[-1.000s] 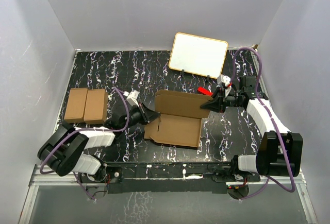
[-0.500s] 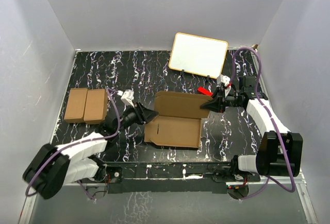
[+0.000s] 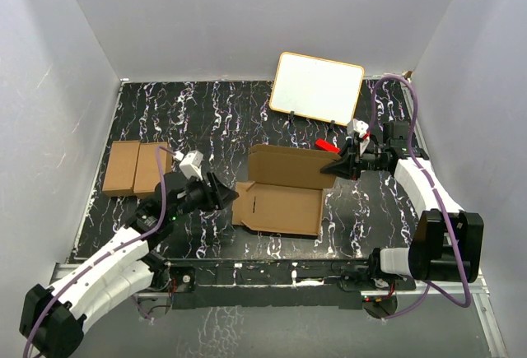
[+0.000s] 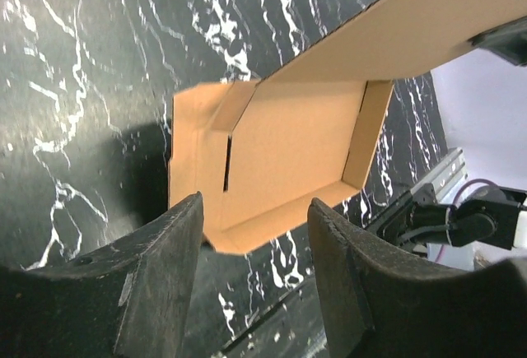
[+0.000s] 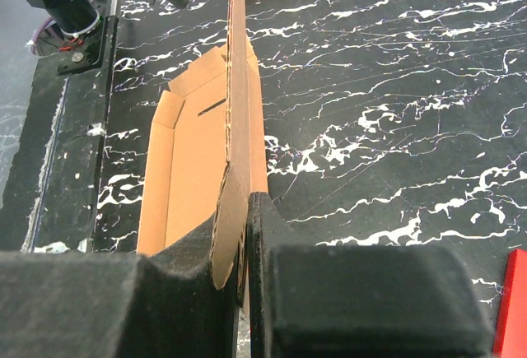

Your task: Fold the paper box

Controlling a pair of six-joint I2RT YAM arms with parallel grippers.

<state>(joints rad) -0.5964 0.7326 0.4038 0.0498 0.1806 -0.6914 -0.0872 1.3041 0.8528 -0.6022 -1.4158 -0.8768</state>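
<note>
Right hand (image 3: 340, 166) is clenched on the right end of the raised rear panel of the paper box (image 3: 284, 207), which lies mid-tabletop with its floor flat and that panel standing up behind it. Left hand (image 3: 224, 196) is released, fingers spread, just beside the box's left end flap and apparently not touching it. The step in hand looks to be raising that left flap while the rear panel is braced. To do it well, the right pinch should stay steady and not twist, so the panel hinges on its own crease. The left should come in low, catch the flap's outer edge and turn it up along the fold without shoving the whole sheet across the tabletop (image 3: 206, 119). The right wrist view alone shows the grip itself: the panel seen edge-on, nipped between the two pads and near upright. The left wrist view shows a slot cut near the left end, an angled corner tab beside it, and the far end wall already turned up. Only the top view places both hands at once, with the twin cartons (image 3: 137, 169) well apart to the left and the white board (image 3: 318, 88) behind.
</note>
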